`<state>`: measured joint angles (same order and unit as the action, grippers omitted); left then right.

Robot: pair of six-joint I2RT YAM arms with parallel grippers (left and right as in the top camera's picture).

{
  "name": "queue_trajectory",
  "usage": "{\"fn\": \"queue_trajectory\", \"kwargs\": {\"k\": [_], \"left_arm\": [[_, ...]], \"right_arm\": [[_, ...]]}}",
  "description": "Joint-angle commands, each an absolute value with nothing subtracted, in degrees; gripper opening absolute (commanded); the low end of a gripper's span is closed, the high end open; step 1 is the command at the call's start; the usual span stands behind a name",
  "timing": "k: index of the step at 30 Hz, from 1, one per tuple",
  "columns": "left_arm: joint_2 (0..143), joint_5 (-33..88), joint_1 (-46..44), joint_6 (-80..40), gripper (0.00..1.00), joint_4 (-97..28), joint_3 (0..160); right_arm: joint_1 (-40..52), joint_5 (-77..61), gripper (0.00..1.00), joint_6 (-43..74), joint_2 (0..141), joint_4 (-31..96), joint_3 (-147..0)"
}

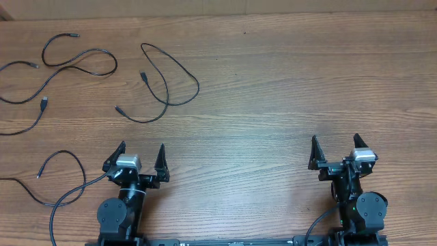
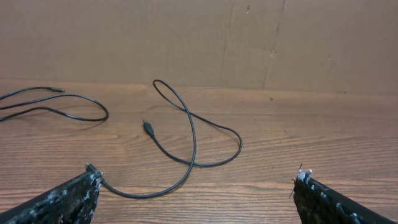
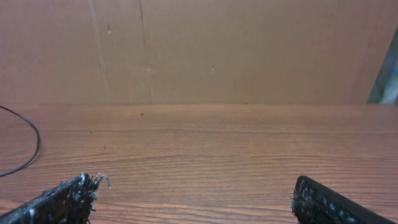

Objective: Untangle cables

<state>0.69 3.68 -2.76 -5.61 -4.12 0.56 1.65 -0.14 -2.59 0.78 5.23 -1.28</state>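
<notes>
- Your left gripper stands wide open near the front edge of the table. Its two fingers hold nothing and touch nothing.
- Your right gripper is spread just as wide, and it also carries nothing.
- In the wrist views the fingers are black pointed wedges with a rough surface and whitish scuffs at the tips.
- The cables all lie on the left half of the table. They are thin, black and limp, flat on the wood, and well apart from the right gripper.
- The looped cable is the one nearest to the middle. It makes a long narrow loop, crosses itself once and ends in two small plugs.
- In the left wrist view the looped cable lies ahead of the open fingers. One of its plugs seems to sit at the left fingertip there, but the overhead view shows it apart from the gripper.
- A wavy cable curves at the far left. Beside it, more cords run off the left edge of the picture.
- An arched cable curls just to the left of your left gripper, and its small end hangs down inside the arch.
- The right wrist view shows only a short arc of cable at its left edge.
- The table is smooth brown wood with a fine lengthwise grain, and behind it stands a plain brown wall.
</notes>
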Motion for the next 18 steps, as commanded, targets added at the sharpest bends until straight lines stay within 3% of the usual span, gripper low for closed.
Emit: {"fn": "queue_trajectory", "kwargs": {"k": [1, 18], "left_arm": [[0.3, 4.1, -3.0, -4.7, 0.99, -4.2, 0.3], [0.3, 4.1, -3.0, -4.7, 0.99, -4.2, 0.3]], "right_arm": [[2.1, -0.1, 1.0, -2.9, 0.1, 4.9, -0.4], [2.1, -0.1, 1.0, -2.9, 0.8, 4.8, -0.5]]}}
